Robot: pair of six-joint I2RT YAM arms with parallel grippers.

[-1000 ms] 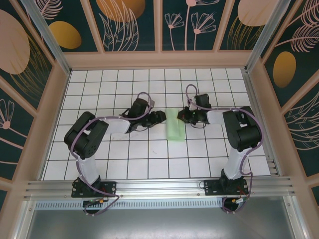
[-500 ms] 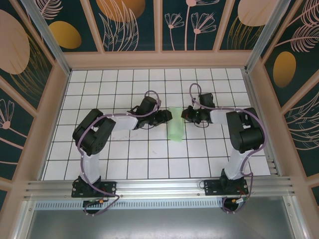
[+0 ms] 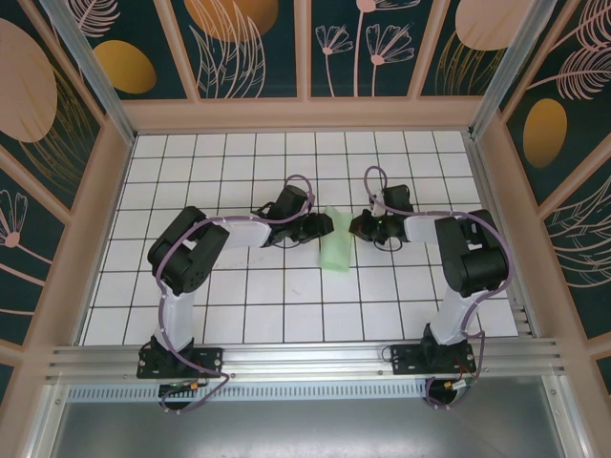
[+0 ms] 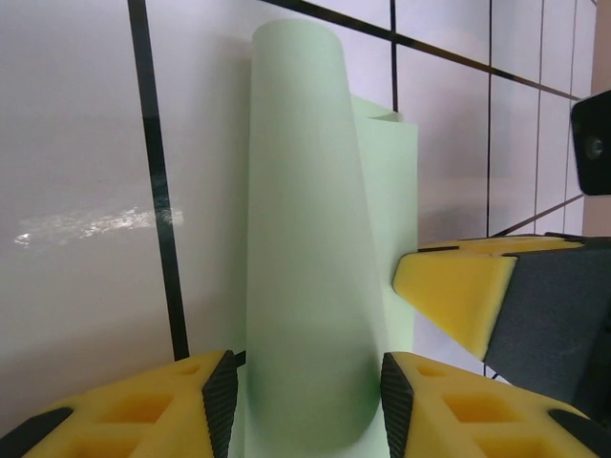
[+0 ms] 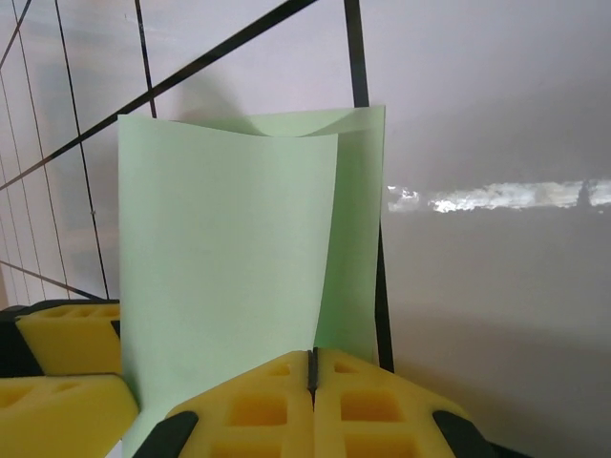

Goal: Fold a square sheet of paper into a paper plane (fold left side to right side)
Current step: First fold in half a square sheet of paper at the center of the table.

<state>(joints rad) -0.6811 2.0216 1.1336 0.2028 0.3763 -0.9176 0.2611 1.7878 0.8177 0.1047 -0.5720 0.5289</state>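
Right fingers (image 5: 258,401): closed tip to tip, with the sheet's near edge running down into the seam between them; judged to be a pinch on that edge.
Left fingers (image 4: 181,396): stood apart, astride the rounded bend of the sheet, with a pad at each flank; it could not be told whether they pressed it or merely bracketed it.
Square sheet of paper (image 3: 336,243): pale green, doubled over on itself, lying on the bench (image 3: 239,315) as a narrow strip between the two sets of fingers, near the middle of the white grid.
Position relative to the fingers: the bend faced the left fingers and rose in a soft roll; the free edges lay toward the right fingers.
Work done: the left side had been carried over toward the right side, and the edges looked roughly matched.
Work outstanding: the bend was rounded, not creased, so the first fold was judged incomplete. No nose or wing folds were visible, and no dart shape had formed.
Stage, as judged: early, with the first fold awaiting flattening.
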